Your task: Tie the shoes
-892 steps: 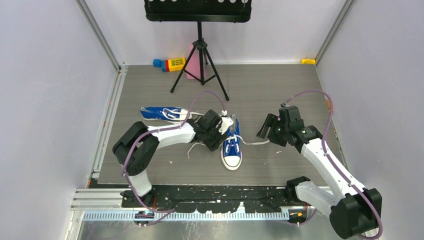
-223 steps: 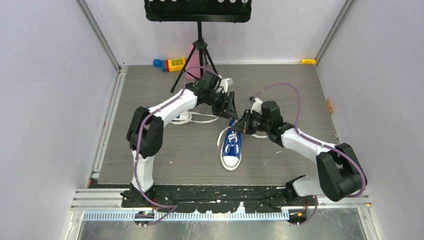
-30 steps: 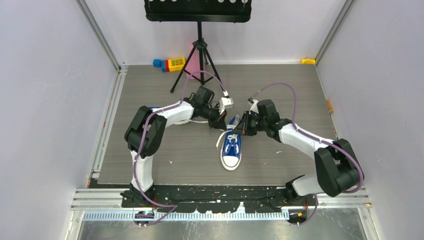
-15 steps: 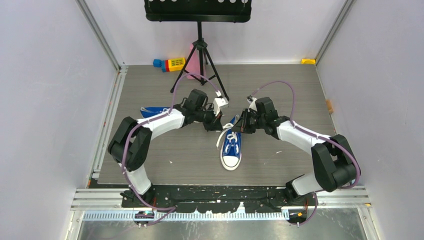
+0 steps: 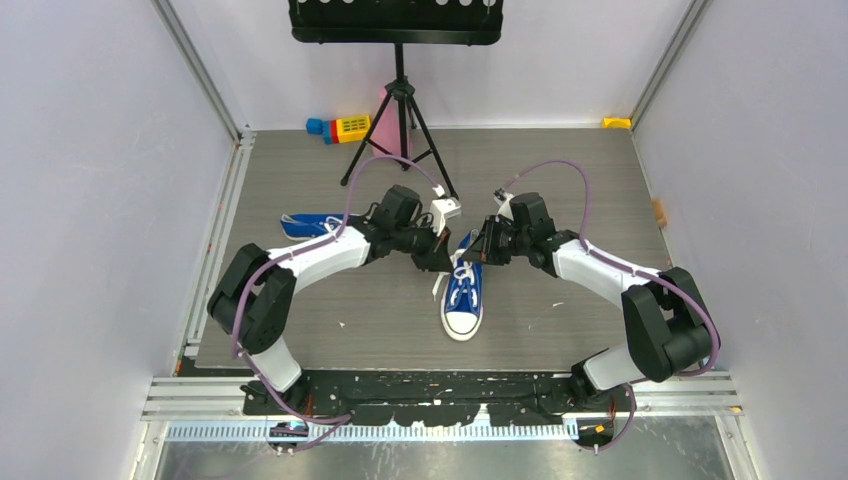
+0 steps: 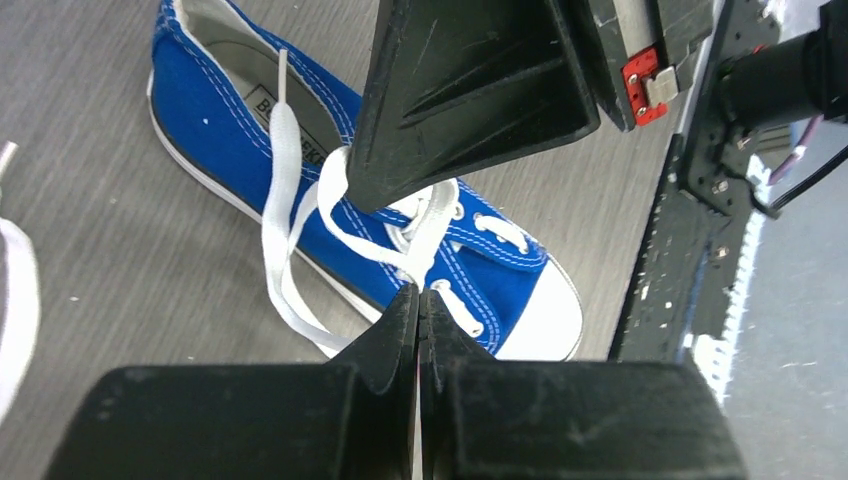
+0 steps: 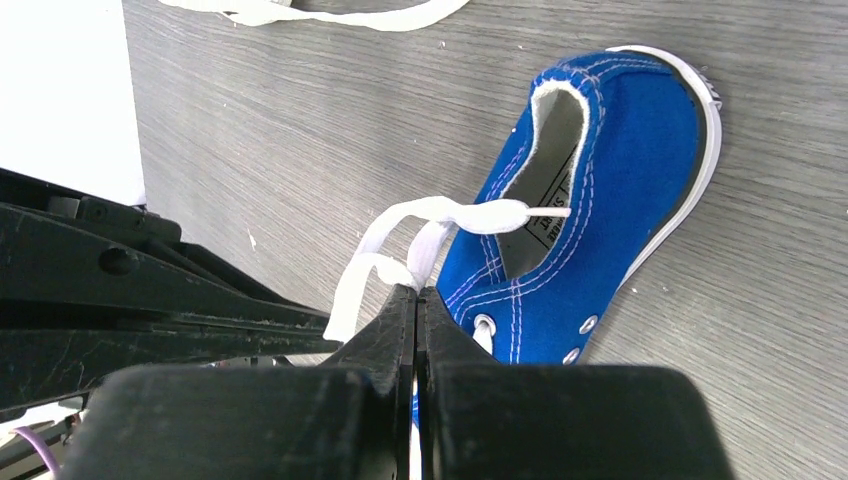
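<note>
One of the shoes point(image 5: 463, 302), blue with a white toe cap, stands mid-table with its toe toward the arms. Both grippers meet over its lacing. My left gripper point(image 5: 441, 257) is shut on a white lace point(image 6: 425, 235), pinched at the fingertips point(image 6: 418, 293) just above the eyelets. My right gripper point(image 5: 477, 254) is shut on another lace strand point(image 7: 437, 223) beside the shoe's opening point(image 7: 545, 170), and its finger point(image 6: 470, 90) fills the top of the left wrist view. The other shoe point(image 5: 316, 226) lies to the left, partly hidden behind my left arm.
A black tripod stand point(image 5: 400, 130) rises at the back centre. Coloured toy blocks point(image 5: 340, 128) and a pink object point(image 5: 384, 128) sit by its feet. A small yellow piece point(image 5: 617, 122) lies in the back right corner. Loose white lace point(image 7: 330, 12) of the other shoe trails nearby.
My left arm's gripper rose higher above the table. The right gripper moved left. Both closed.
</note>
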You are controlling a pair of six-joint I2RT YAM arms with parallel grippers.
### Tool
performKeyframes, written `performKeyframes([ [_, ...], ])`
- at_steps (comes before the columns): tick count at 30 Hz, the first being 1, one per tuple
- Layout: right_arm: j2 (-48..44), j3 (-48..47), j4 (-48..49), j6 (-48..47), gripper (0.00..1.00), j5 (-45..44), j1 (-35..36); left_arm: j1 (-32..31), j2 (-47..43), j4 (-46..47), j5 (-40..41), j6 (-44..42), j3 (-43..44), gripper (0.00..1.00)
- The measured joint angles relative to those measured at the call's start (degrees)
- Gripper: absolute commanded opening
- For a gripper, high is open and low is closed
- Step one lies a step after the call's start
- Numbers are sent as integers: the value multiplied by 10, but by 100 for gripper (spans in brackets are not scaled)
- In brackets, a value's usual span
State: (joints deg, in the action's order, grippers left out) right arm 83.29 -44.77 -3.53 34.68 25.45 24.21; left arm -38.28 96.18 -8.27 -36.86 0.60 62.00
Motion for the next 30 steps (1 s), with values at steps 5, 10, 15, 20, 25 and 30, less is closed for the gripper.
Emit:
performKeyframes([
  [5, 0, 0, 0, 3, 0, -2, 0, -11, -1, 0, 1, 48, 0, 0],
  [10, 0, -1, 0, 11, 0, -2, 0, -34, -1, 2, 9, 80, 0, 0],
  [15, 0, -1, 0, 15, 0, -2, 0, -48, -1, 7, 25, 98, -1, 0],
  [20, 0, -1, 0, 15, 0, -2, 0, -52, 3, 20, 50, 119, -1, 1],
  [25, 0, -2, 0, 15, 0, -2, 0, -56, 12, 34, 96, 135, -1, 1],
  [30, 0, -6, -2, 15, 0, -3, 0, -61, 24, 50, 119, 144, -1, 1],
])
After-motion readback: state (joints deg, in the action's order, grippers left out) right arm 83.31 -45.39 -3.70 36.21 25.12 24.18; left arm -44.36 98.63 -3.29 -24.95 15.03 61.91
